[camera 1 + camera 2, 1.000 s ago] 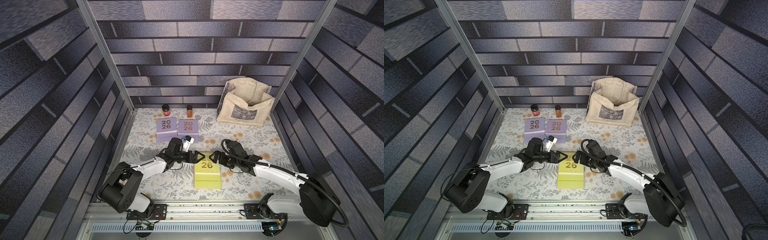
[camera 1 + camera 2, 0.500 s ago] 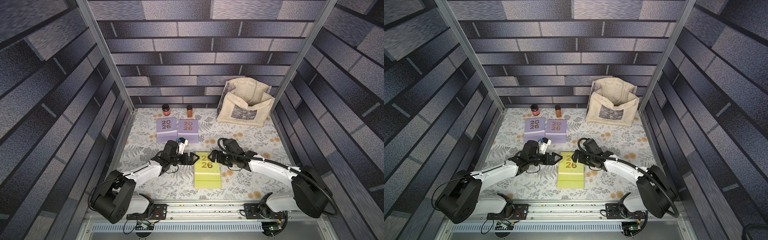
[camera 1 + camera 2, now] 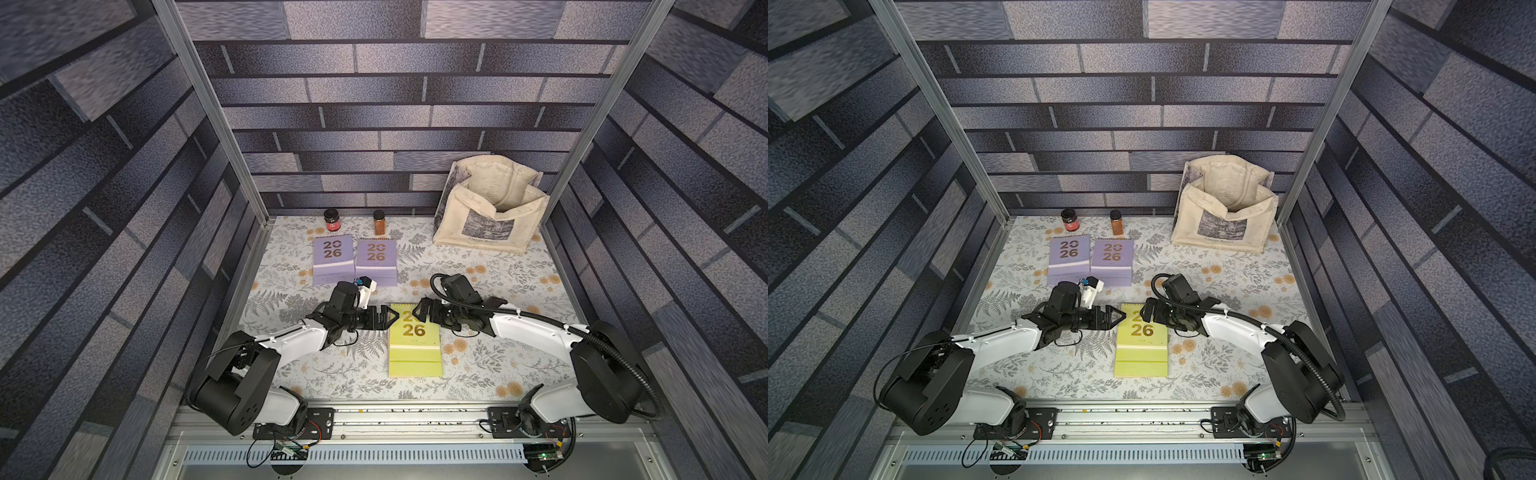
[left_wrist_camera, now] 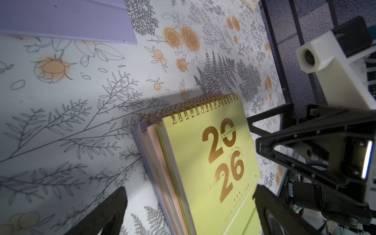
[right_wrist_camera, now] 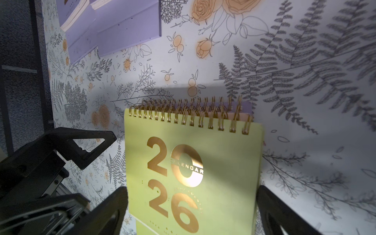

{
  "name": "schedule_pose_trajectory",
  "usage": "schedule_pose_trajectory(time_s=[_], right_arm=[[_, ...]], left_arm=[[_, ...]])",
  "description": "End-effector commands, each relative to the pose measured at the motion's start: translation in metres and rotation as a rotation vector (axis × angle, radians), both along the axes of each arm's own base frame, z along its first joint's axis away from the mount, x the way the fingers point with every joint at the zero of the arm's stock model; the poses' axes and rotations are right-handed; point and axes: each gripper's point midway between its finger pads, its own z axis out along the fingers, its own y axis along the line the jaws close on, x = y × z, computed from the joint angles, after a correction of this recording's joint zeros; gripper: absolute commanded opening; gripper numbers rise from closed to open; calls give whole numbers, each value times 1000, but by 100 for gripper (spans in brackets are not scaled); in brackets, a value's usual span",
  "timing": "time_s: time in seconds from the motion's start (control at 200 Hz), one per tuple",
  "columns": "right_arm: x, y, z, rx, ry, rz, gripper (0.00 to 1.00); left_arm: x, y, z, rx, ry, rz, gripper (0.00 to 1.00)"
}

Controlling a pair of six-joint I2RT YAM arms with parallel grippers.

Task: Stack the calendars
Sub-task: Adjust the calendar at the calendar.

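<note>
Calendars [image 3: 415, 347] stacked between left gripper [image 3: 389, 318] and right gripper [image 3: 419, 311], both spread wide, empty

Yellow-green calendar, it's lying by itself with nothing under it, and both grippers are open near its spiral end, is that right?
Not by itself. The yellow-green calendar tops a stack: the left wrist view shows a peach calendar and a lavender calendar under it. The left gripper and right gripper are indeed open near its spiral end.
</note>
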Motion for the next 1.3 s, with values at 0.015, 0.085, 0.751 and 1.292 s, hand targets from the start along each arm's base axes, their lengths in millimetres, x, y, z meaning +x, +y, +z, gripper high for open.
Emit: schedule_pose_trajectory(time_s=[0.015,0.085,0.751,1.292], right_arm=[[3,7,4,20,3,23,100],[3,9,4,28,4,25,100],[4,-9,5,-53,-2,-29,100],[8,12,14,31,-15,30,100]], left_arm=[[0,-1,-3,-19,13,0,100],[-1,-2,-4,-20,16,-3,100],[3,-10,-11,-34,36,-21,100],[8,-24,-10,-80,39,-39,100]])
